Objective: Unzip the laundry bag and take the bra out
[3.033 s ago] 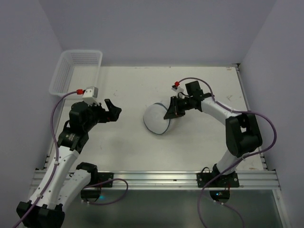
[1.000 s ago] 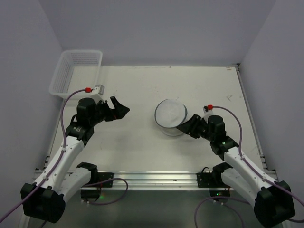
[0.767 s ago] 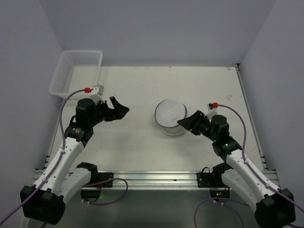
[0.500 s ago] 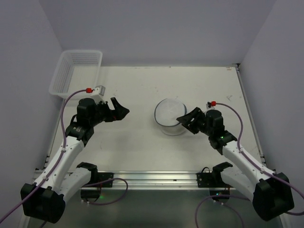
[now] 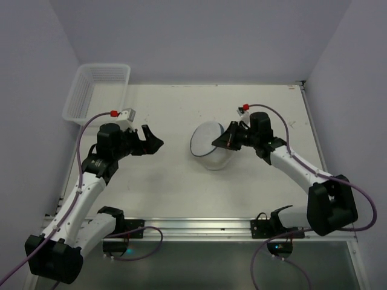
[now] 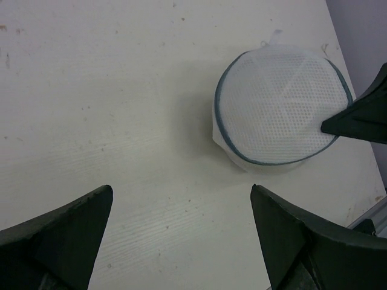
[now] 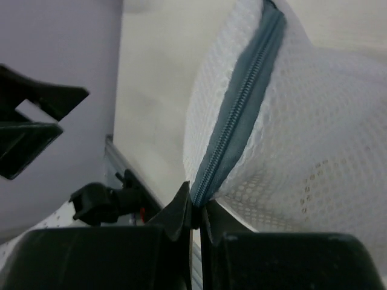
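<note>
The laundry bag point(image 5: 204, 141), a round white mesh pouch with a grey-blue zipper line around its rim, sits mid-table, tipped up on its right side. My right gripper point(image 5: 220, 142) is shut on the zipper line at the bag's right rim; the right wrist view shows the zipper point(image 7: 242, 103) running into the closed fingertips of that gripper point(image 7: 198, 210). My left gripper point(image 5: 152, 141) is open and empty, left of the bag and apart from it. In the left wrist view, the left gripper point(image 6: 181, 202) frames bare table and the bag point(image 6: 275, 109) lies ahead. No bra shows.
A white slatted plastic basket point(image 5: 97, 90) stands at the far left corner against the wall. The table point(image 5: 169, 181) has walls on the left, back and right. A metal rail point(image 5: 199, 226) runs along the near edge by the arm bases.
My right gripper has moved up along the bag's right rim, still at the zipper. The bag has tipped and shifted slightly left. The left arm has barely moved.
</note>
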Controlling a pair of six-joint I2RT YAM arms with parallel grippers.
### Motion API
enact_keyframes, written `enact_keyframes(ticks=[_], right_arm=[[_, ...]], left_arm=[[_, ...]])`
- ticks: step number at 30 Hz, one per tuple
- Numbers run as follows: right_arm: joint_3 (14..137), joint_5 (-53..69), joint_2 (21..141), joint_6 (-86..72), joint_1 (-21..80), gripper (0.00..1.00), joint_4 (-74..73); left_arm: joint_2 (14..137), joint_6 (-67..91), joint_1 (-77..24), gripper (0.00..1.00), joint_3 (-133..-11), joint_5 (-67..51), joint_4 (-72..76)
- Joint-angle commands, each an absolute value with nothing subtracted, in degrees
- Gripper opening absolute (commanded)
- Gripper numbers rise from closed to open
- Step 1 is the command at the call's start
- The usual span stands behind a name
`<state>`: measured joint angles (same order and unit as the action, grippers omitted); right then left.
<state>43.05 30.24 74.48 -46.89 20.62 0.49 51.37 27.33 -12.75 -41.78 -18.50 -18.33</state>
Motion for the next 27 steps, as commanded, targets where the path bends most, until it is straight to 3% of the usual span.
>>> enact_keyframes(ticks=[1, 5, 7, 12, 20, 22, 27], right_arm=[[60.13, 51.65, 81.01, -27.90, 21.88, 0.00, -12.77], [75.04, 58.70, 95.67, -7.42, 23.90, 0.05, -45.79], [78.29, 60.02, 99.04, -0.63, 24.26, 0.06, -51.39], [80.06, 64.09, 101.60, 6.23, 26.28, 0.18, -57.03], [80.51, 37.11, 93.70, -11.85, 24.08, 0.52, -43.36], [80.16, 31.41, 89.24, -15.11, 24.08, 0.84, -41.06], [74.47, 22.33, 79.82, -22.05, 24.08, 0.94, -33.59]], left_arm=[[50.80, 23.21, -12.66, 1.00, -45.88, -18.81, -20.39], [51.33, 19.96, -12.66, 1.00, -46.76, -20.65, -21.09], [51.85, 19.69, -12.66, 1.00, -46.84, -22.49, -21.18], [52.82, 18.99, -12.66, 1.00, -46.93, -26.97, -21.62], [54.93, 16.70, -13.18, 1.00, -47.54, -29.44, -21.10], [56.77, 15.91, -14.23, 1.00, -48.51, -29.62, -20.05], [63.96, 13.37, -16.34, 1.00, -53.34, -30.14, -18.28]])
